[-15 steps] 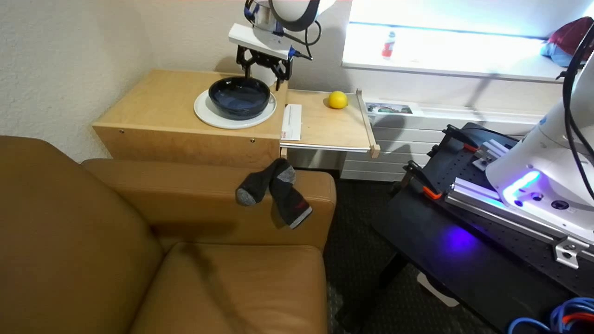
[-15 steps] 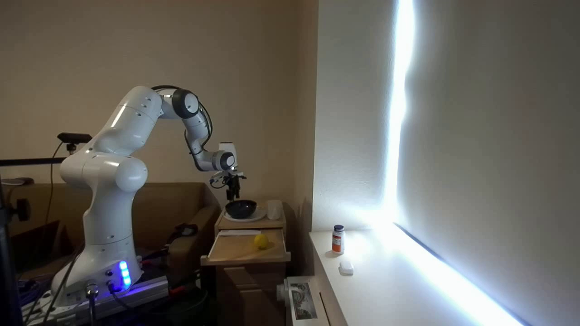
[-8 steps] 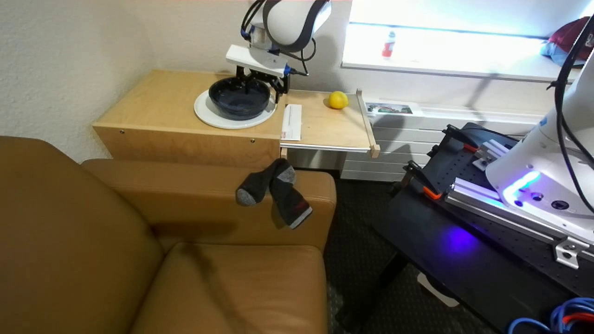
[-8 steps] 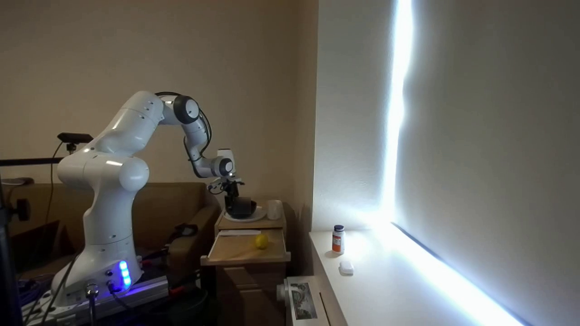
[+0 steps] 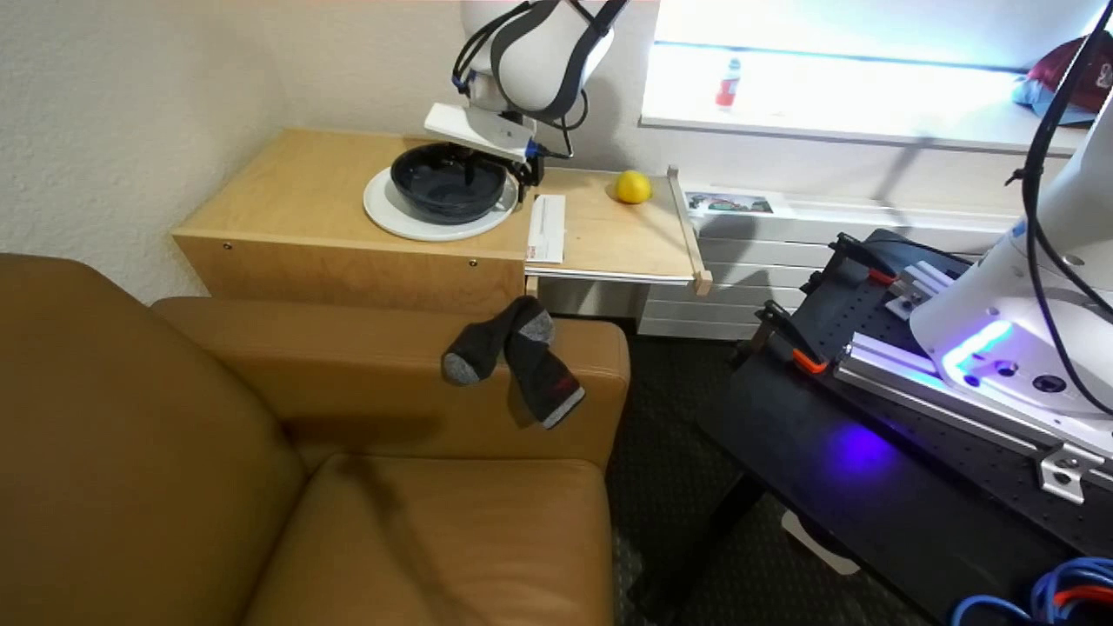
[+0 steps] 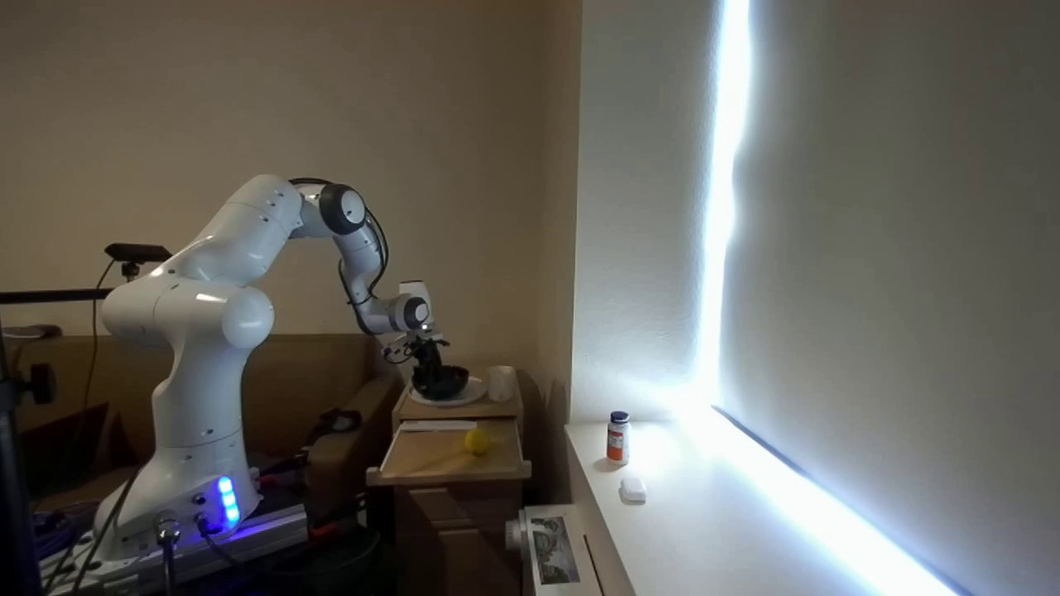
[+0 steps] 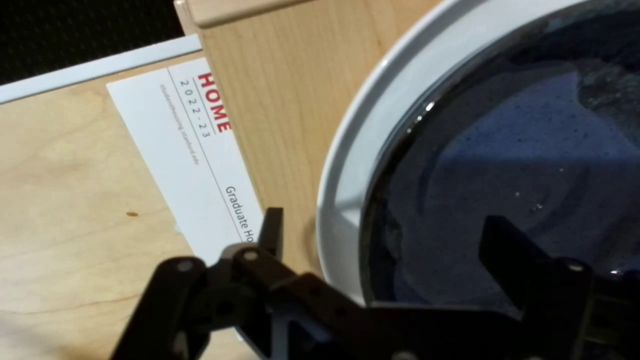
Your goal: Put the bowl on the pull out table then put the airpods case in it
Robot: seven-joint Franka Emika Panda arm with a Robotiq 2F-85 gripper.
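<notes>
The dark glossy bowl sits on a white plate on the larger wooden side table; it also shows in an exterior view and in the wrist view. My gripper is open over the bowl's near-window side. In the wrist view the gripper has one finger over the bowl's inside and one outside the rim, with the rim between them; contact is not visible. The light-wood pull out table extends beside it. A small white rounded case, looking like the airpods case, lies on the window sill.
A yellow lemon-like ball and a white paper card lie on the pull out table. A white mug stands behind the plate. A bottle stands on the sill. Socks lie on the sofa arm.
My gripper has moved down from above the bowl, so its fingers are now lower at the bowl's rim. The bowl, plate and other objects have not moved.
</notes>
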